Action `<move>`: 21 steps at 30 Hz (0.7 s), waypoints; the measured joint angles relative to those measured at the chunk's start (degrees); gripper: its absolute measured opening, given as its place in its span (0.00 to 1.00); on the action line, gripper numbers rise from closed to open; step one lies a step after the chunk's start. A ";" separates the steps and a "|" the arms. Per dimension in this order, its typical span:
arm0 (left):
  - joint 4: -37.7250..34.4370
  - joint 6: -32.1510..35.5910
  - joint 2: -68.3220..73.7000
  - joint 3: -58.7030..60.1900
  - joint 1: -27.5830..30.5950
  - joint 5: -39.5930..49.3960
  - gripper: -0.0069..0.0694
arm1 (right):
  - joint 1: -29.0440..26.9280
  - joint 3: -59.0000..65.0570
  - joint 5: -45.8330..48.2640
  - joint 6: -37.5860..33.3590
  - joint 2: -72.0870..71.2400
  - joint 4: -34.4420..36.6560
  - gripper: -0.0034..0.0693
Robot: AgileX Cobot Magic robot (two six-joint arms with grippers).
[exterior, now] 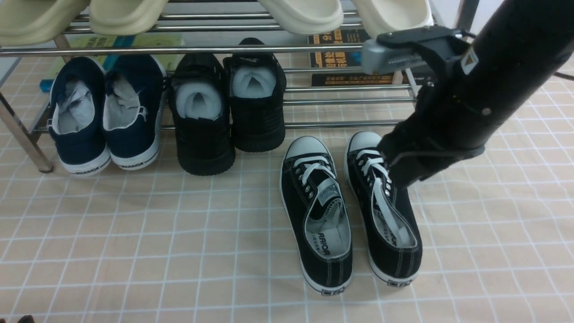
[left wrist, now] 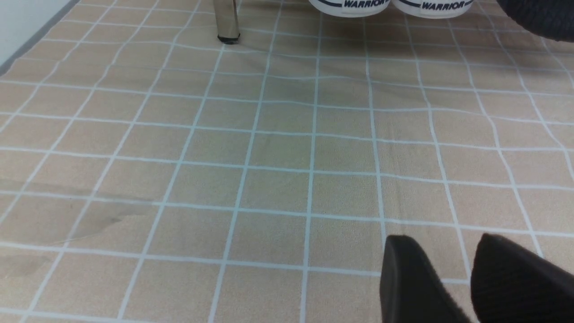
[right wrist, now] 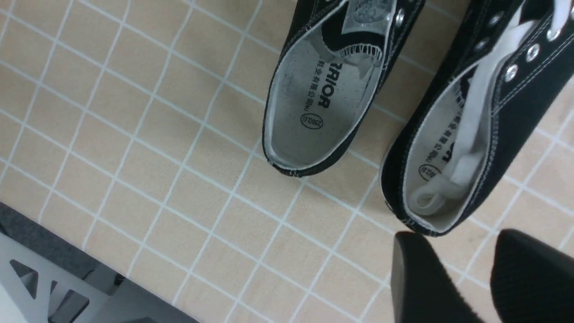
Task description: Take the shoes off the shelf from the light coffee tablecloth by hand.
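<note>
The shoes, two black canvas sneakers with white laces, lie side by side on the light coffee tablecloth [exterior: 134, 233], just in front of the shelf [exterior: 179, 49]. The left shoe [exterior: 316, 211] lies free. My right arm reaches down over the right shoe [exterior: 390, 224], and my right gripper [exterior: 397, 177] hangs by its laces. In the right wrist view that gripper [right wrist: 453, 237] is open with only cloth between its fingers, close to the right shoe's heel [right wrist: 430, 197]. My left gripper [left wrist: 441, 240] is open over bare cloth.
On the shelf's lower tier stand navy slip-ons [exterior: 103, 116] and black chunky shoes [exterior: 228, 107] stuffed with white paper. Cream slippers [exterior: 125, 15] sit on the upper tier. A chrome shelf leg [left wrist: 226, 22] stands on the cloth. A grey frame [right wrist: 54, 287] borders the cloth's near edge.
</note>
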 joint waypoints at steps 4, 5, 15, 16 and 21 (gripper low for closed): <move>0.00 0.00 0.00 0.00 0.00 0.00 0.41 | 0.00 0.00 0.05 -0.39 -5.44 -2.47 0.28; 0.00 0.00 0.00 0.00 0.00 0.00 0.41 | 0.00 0.00 0.19 -0.45 -6.91 -3.18 0.26; 0.05 0.00 0.00 0.00 0.00 0.00 0.41 | 0.00 1.51 1.02 -0.55 -30.73 -8.75 0.17; 0.05 0.00 0.00 0.00 0.00 0.00 0.41 | 0.00 2.35 1.18 -0.49 -33.70 -9.19 0.17; 0.05 0.00 0.00 0.00 0.00 0.00 0.41 | 0.00 12.99 1.03 2.11 -49.25 -9.08 0.07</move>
